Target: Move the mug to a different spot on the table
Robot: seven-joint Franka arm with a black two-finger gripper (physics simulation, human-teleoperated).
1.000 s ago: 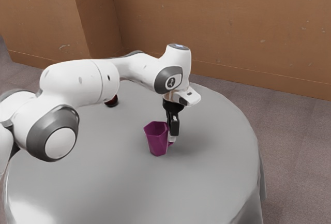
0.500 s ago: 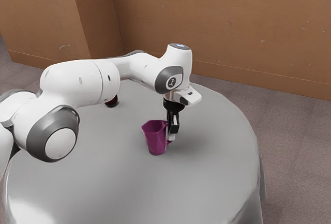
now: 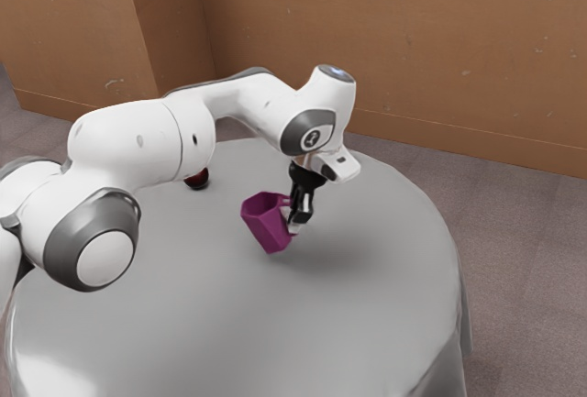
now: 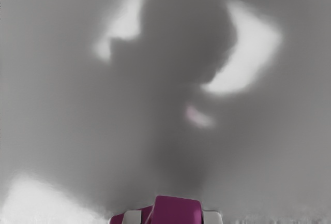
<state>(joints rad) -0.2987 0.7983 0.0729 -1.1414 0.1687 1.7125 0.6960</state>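
A round grey table [image 3: 385,324] fills the lower frame of the exterior view. Near its centre the purple mug [image 3: 264,223] is tilted, its mouth leaning upper left; I cannot tell whether its base clears the tabletop. The gripper [image 3: 295,216] pinches the mug's right side, which the wrist view shows between pale pads [image 4: 132,217]. Such an edge grip may let the mug swing, so carry slowly and level it before release. Farther back sit a small dark red thing [image 3: 195,180] and the brown wall [image 3: 440,39]. No writing is readable.

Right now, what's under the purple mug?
The grey table lies below the mug, which the hand holds tilted. The patch straight beneath its base is covered by the mug itself, so I can't see it.
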